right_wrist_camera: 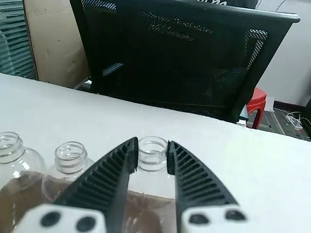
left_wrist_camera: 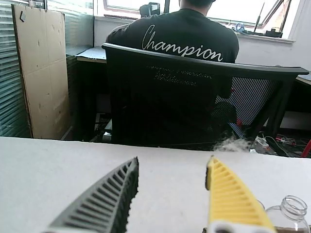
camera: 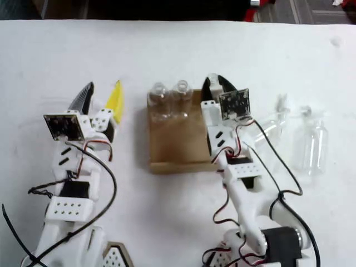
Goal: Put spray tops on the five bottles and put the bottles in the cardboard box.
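Our right gripper (right_wrist_camera: 151, 143) has its jaws drawn narrow on the open neck of a bottle (right_wrist_camera: 152, 161), at the cardboard box's (camera: 178, 142) far right corner beside two other bottles (camera: 161, 103). We should keep it upright, seat it, then release gently. Our left gripper (left_wrist_camera: 172, 162) hangs wide open and holds nothing.

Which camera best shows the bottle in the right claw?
Right wrist view: the right claw pinches the bottle at its open neck. From the high view the claw covers it; left wrist view catches another bottle.

Script print (left_wrist_camera: 182, 44) on a dark shirt (left_wrist_camera: 127, 35)
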Robot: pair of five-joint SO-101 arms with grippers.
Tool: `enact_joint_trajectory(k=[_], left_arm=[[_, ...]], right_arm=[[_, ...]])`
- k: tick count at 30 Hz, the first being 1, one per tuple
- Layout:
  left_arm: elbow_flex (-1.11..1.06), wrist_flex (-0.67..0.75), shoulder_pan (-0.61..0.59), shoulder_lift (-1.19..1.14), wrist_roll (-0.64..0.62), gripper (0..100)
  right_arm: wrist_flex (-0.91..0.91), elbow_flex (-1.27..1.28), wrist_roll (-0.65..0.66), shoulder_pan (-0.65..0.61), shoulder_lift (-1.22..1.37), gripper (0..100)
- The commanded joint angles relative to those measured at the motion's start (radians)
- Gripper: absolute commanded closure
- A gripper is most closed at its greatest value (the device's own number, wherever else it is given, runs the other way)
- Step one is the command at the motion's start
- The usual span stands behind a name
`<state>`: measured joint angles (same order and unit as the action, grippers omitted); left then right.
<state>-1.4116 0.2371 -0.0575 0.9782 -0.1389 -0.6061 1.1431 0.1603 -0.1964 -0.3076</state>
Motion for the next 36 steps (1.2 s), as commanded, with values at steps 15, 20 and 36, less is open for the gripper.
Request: enact_joint_trajectory(k=[15, 20, 36], left_arm=[[0.046, 0.002, 0.013, 0.033, 0.015, 79], [0.046, 0.002, 0.013, 0.033, 0.015, 79], [0.046, 0.002, 0.013, 0.033, 0.015, 79]], right_arm=[[-0.07, -0.133, -0.008, -0.018, 0.142, 98.3], [-0.067, -0.132, -0.008, -0.018, 0.142, 98.3], [-0.071, -0.16, -0.008, -0.018, 0.216, 98.2]])
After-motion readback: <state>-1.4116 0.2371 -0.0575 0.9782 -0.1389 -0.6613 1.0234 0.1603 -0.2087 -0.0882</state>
